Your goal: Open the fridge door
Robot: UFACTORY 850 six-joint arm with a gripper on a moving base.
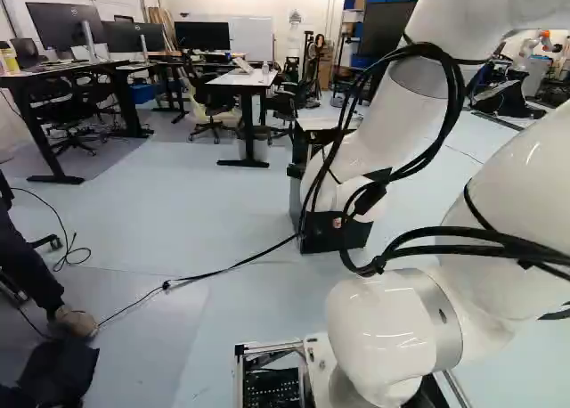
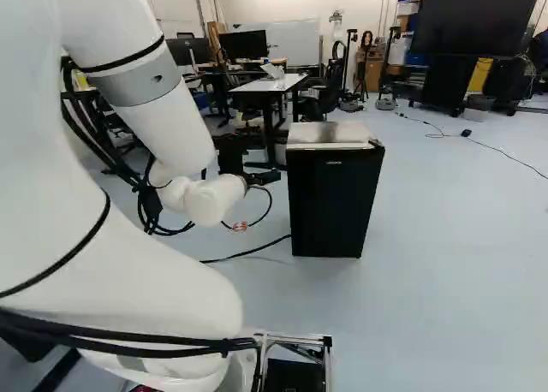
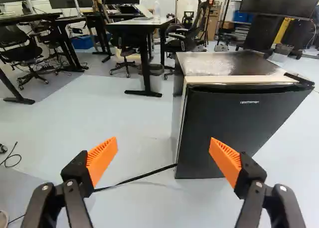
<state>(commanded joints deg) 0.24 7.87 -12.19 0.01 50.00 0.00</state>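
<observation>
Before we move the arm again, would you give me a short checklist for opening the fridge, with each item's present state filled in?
1. Pincer open and empty: ok; its orange pads stand wide apart with nothing gripped.
2. Fridge door shut at the start: ok.
3. Pincer at the door's edge: not ok; the fridge is ahead, and neither pad touches it.
4. Grip point in view: ok; a dark recess runs along the door's top edge.
5. Black cable out of the door's swing: cannot tell; it reaches the fridge's lower corner.
6. Fridge steady enough to pull against: cannot tell.
</observation>
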